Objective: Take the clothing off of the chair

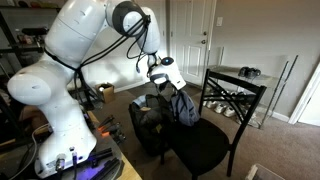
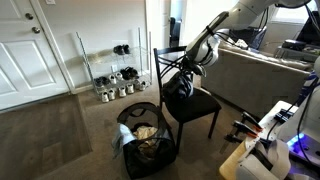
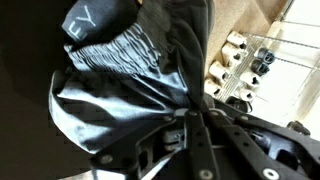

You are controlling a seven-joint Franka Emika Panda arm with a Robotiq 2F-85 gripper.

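Note:
A dark grey-blue garment (image 1: 183, 106) hangs from my gripper (image 1: 168, 80) over the seat of the black chair (image 1: 205, 145). In the other exterior view the garment (image 2: 180, 86) dangles below the gripper (image 2: 192, 64), just above the chair seat (image 2: 200, 105). In the wrist view the gripper (image 3: 193, 112) is shut on a bunched fold of the garment (image 3: 115, 85), which fills most of the frame. A lighter ribbed waistband shows near its top.
A black mesh laundry basket (image 2: 150, 140) with clothes inside stands on the carpet beside the chair, also in an exterior view (image 1: 148, 125). A wire shoe rack (image 2: 115, 80) stands by the wall. A sofa (image 2: 265, 75) is behind the chair.

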